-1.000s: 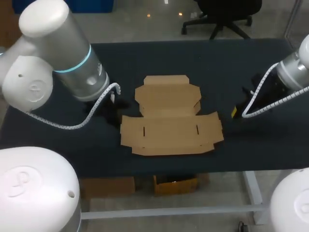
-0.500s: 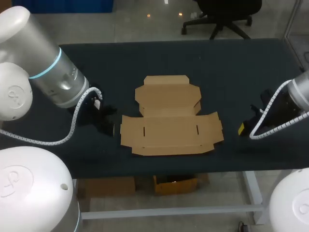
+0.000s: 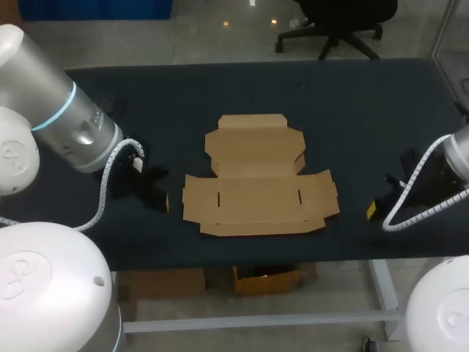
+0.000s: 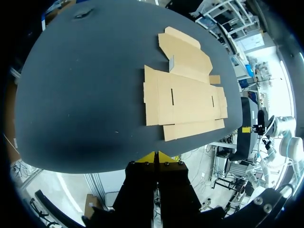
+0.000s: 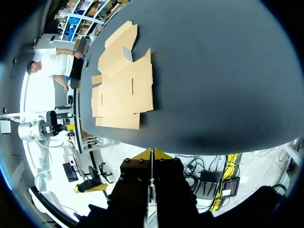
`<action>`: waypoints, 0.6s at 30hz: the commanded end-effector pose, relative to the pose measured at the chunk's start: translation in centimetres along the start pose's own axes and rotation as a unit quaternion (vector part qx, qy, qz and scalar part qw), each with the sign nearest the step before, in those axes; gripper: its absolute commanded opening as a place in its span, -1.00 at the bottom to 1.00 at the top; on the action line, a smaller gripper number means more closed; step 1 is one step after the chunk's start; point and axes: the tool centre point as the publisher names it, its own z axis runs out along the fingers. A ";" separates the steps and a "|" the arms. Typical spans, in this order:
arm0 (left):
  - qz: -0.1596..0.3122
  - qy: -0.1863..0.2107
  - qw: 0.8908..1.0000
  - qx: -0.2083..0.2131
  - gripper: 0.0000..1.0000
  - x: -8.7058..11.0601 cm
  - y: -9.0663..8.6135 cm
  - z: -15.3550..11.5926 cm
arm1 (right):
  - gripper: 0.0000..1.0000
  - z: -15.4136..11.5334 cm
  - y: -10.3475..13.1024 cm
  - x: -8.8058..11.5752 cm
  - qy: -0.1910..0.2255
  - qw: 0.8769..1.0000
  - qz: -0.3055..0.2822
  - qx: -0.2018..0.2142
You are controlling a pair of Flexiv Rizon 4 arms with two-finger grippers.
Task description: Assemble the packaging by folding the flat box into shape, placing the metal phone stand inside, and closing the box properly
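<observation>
The flat brown cardboard box (image 3: 256,180) lies unfolded in the middle of the dark table, its flaps spread out and two slots in its wide panel. My left gripper (image 3: 165,203) hangs shut and empty just left of the box's near-left corner. My right gripper (image 3: 372,210) is shut and empty to the right of the box, near the table's front edge. In the left wrist view the box (image 4: 185,95) lies ahead of the closed yellow tips (image 4: 156,155). The right wrist view shows the box (image 5: 124,90) ahead of its closed tips (image 5: 151,154). A small dark object, likely the metal phone stand, lies at the table's back left.
The dark table cloth (image 3: 344,110) stretches behind and beside the box. The table's front edge (image 3: 256,257) runs close under the box and both grippers.
Both arms have drawn back from the box toward the table's front edge, the left gripper going left and the right gripper going right. The box has not moved.
</observation>
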 end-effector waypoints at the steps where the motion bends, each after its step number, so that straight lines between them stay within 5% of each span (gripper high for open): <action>1: 0.000 -0.001 1.000 0.001 -1.00 0.0 0.1 -0.1 | -1.00 -0.2 -0.5 0.0 0.000 1.000 -0.001 -0.009; 18: 0.000 -0.001 1.000 0.001 -1.00 0.0 0.1 -0.1 | -1.00 0.1 -0.3 0.2 0.000 1.000 0.001 -0.007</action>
